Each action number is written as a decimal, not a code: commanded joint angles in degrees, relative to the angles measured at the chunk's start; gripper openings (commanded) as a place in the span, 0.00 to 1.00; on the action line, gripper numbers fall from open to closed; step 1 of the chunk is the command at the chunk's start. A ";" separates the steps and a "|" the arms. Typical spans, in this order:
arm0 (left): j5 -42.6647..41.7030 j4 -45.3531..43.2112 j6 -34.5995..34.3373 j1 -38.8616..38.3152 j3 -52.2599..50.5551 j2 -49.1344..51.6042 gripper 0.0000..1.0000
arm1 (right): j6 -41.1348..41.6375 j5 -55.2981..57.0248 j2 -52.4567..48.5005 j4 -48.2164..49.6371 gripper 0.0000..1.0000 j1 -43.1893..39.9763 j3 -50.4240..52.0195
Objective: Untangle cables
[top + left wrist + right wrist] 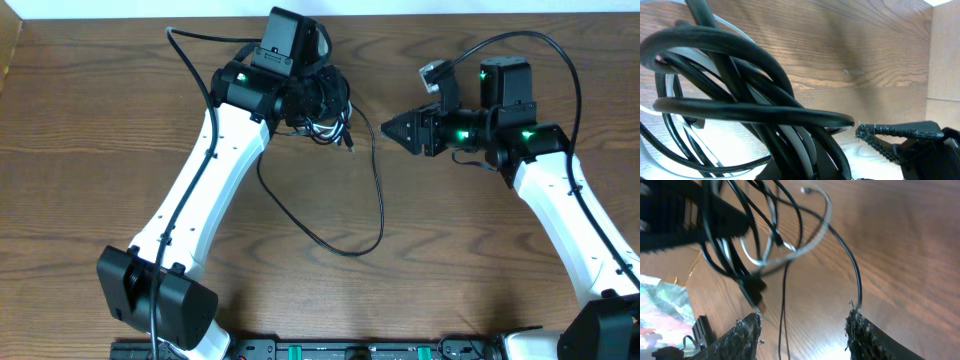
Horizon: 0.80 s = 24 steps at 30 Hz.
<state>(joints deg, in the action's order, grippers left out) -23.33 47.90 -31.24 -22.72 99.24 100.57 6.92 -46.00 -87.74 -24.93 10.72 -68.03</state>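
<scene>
A knot of cables (325,112), black ones and a white one, hangs bunched at my left gripper (318,100), which is shut on it at the table's back middle. In the left wrist view the black cords (740,110) and a pale cord (799,152) fill the frame and hide my own jaws. One black cable (370,230) trails out of the knot in a long loop toward the front. My right gripper (386,128) points left at the knot, open and empty, a short way off. From the right wrist, its fingers (802,327) straddle a black strand (782,300) below the white loop (812,242).
Thick black wires run along both arms (560,50). The left arm's white link (205,190) slants across the left half of the wooden table (480,260). The right gripper's fingertip (890,134) shows in the left wrist view.
</scene>
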 commanded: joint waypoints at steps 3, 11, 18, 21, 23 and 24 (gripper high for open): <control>-1.73 0.11 -1.05 -0.07 0.68 0.20 0.07 | 2.62 -2.62 0.22 3.39 0.52 0.83 -0.55; -2.08 0.07 -6.16 -0.11 0.68 0.20 0.07 | 5.42 -0.46 0.20 6.99 0.50 4.50 -0.55; -4.57 0.07 -6.21 -0.11 0.68 0.20 0.07 | 9.81 1.31 0.20 11.15 0.50 6.54 -0.55; -4.59 0.09 -6.21 -0.11 0.68 0.20 0.07 | 9.81 1.73 0.20 11.52 0.50 7.43 -0.55; -4.79 0.09 -6.38 -0.11 0.68 0.20 0.07 | 9.81 2.23 0.17 11.43 0.50 8.00 -0.55; -4.76 0.11 -6.88 -0.11 0.68 0.20 0.07 | 9.81 2.62 0.09 11.45 0.49 8.26 -0.55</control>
<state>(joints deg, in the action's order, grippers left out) -26.94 47.99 -37.34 -22.76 99.24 100.57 15.75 -44.62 -87.74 -13.67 17.74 -68.03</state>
